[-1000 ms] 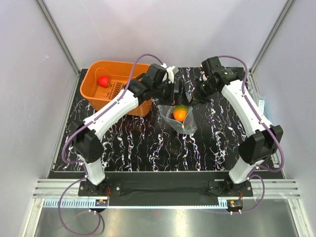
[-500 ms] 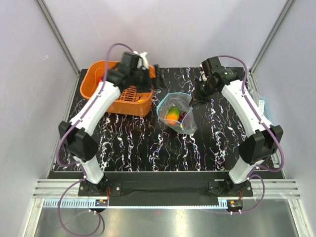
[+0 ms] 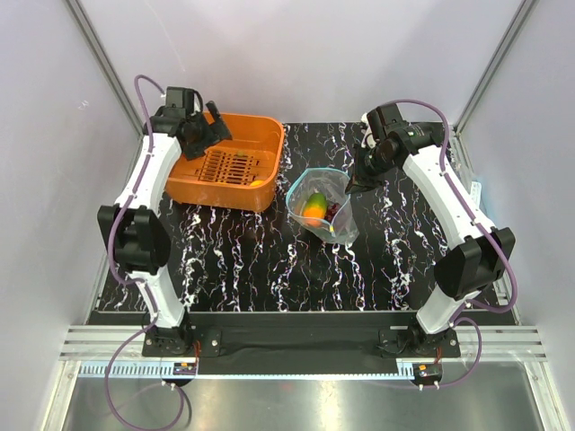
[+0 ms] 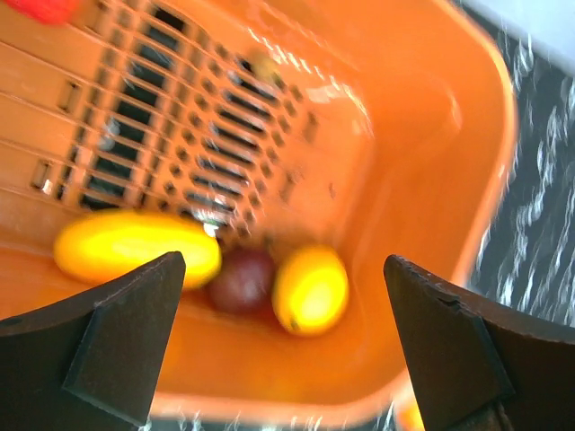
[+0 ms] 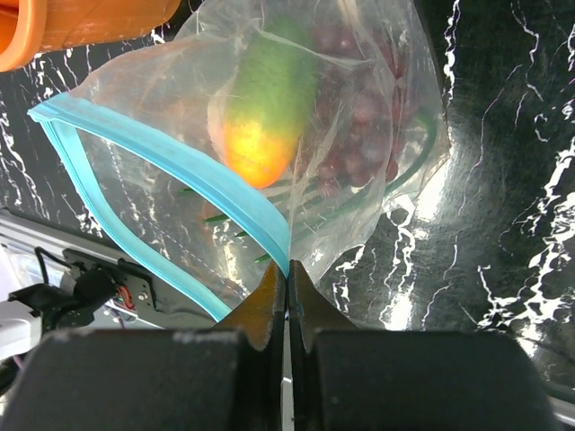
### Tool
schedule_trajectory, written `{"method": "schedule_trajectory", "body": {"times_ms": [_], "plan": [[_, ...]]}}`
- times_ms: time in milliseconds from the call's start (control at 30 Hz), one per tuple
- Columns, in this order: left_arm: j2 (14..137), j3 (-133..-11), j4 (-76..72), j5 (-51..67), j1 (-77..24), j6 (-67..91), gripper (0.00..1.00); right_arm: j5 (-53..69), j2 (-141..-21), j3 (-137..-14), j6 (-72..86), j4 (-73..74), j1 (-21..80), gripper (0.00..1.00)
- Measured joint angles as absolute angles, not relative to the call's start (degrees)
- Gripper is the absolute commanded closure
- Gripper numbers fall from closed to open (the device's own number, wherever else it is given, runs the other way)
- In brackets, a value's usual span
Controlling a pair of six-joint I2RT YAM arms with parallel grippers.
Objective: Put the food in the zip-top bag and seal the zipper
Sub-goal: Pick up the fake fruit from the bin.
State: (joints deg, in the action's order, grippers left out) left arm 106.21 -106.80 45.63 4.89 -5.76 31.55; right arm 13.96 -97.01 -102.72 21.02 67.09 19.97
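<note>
The clear zip-top bag [image 3: 319,208] lies open on the black marbled table and holds the orange-green mango [image 3: 314,209], the dark grapes [image 3: 334,212] and the green chive bunch [image 5: 409,166]. My right gripper [image 3: 351,187] is shut on the bag's teal zipper strip [image 5: 225,193] at the mouth's right end and holds the mouth open. My left gripper [image 3: 207,136] is open and empty above the far left of the orange basket [image 3: 260,144]. In the left wrist view the yellow lemon [image 4: 310,289] lies in the basket between the open fingers [image 4: 126,332], with a blurred red fruit [image 4: 40,7] at the top left.
The basket also holds a long yellow piece [image 4: 135,251] and a dark reddish round piece [image 4: 243,278] next to the lemon. The basket stands at the back left of the table, just left of the bag. Grey walls and metal posts close in the sides.
My left arm has swung from over the bag mouth to the far left over the basket. The mango now lies in the bag. The right gripper has not moved.
</note>
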Motion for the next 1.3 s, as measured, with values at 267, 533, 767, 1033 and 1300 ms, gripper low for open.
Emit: {"method": "schedule_trajectory", "body": {"times_ms": [267, 533, 767, 1033, 1300], "plan": [[108.6, -92.7, 25.3, -3.5, 1.1, 51.5, 0.01, 13.1, -97.0, -102.3, 19.3, 65.7, 20.0, 1.0], [122.1, -103.0, 19.4, -15.2, 1.7, 62.0, 0.01, 13.1, -97.2, -102.4, 17.9, 65.8, 20.0, 1.0], [129.1, -110.3, 21.5, -20.4, 2.3, 69.6, 0.02, 13.0, -99.2, -104.5, 17.6, 66.3, 19.9, 1.0], [130.5, -112.0, 22.3, -22.9, 2.8, 72.7, 0.07, 12.9, -100.9, -106.4, 17.8, 67.0, 19.9, 1.0], [133.4, -112.0, 21.1, -22.4, 3.6, 75.0, 0.11, 12.6, -102.5, -108.4, 18.5, 67.4, 19.9, 1.0]]}}
